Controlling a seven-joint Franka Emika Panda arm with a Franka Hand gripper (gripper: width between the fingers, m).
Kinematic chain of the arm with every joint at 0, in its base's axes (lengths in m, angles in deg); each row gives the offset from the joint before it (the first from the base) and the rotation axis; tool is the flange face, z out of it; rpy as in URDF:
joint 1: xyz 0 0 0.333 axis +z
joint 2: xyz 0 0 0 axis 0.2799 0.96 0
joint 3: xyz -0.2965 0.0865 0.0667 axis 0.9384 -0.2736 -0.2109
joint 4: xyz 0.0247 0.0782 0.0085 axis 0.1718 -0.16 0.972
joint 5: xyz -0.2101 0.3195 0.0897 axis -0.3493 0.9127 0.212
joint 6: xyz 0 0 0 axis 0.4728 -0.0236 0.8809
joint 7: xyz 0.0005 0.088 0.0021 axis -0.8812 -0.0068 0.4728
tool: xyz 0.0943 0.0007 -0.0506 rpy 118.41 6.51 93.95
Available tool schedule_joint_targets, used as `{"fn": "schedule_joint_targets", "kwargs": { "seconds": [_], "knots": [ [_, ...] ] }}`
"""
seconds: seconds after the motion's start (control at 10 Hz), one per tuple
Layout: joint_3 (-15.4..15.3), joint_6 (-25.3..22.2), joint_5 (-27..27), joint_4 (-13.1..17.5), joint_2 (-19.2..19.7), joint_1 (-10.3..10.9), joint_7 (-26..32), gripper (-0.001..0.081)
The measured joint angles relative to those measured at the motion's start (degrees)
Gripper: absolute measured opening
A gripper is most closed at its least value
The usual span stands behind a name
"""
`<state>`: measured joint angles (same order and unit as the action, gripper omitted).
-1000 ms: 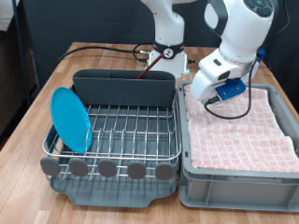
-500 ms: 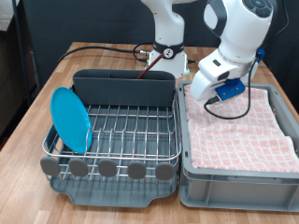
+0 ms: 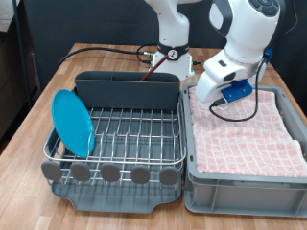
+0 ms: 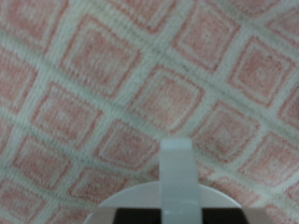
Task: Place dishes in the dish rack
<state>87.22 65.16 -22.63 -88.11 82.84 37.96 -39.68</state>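
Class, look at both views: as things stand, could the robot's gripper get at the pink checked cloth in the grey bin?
Probably not. The gripper hangs low over the pink checked cloth in the open-topped grey bin, but the wrist view shows a white dish at the fingers, with the jaws already closed on it.

The arm bends down from the far right, gripper [image 3: 205,99] lowered, fingers hidden from sight.

Glossy white rounded arm [image 3: 247,34], blue-accented hand [image 3: 213,97], black cables [image 3: 104,51].
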Motion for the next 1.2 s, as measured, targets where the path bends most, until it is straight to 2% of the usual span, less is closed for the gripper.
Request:
{"fn": "schedule_joint_targets", "kwargs": {
  "seconds": [0.4,0.6,0.9,1.1,1.2],
  "knots": [
    [2.4,-4.7,0.3,3.6,-3.8,-1.0,-0.1,0.0071],
    [4.0,-4.9,-0.6,5.9,-4.9,-2.0,0.0,0.0071],
    [6.2,-3.6,-3.0,10.5,-4.8,-3.4,-0.5,0.0071],
    [7.2,-3.6,-3.4,14.1,-2.9,-3.7,0.7,0.0071],
    [7.2,-3.6,-3.3,14.0,-2.9,-3.7,0.7,0.0071]
  ]
}}
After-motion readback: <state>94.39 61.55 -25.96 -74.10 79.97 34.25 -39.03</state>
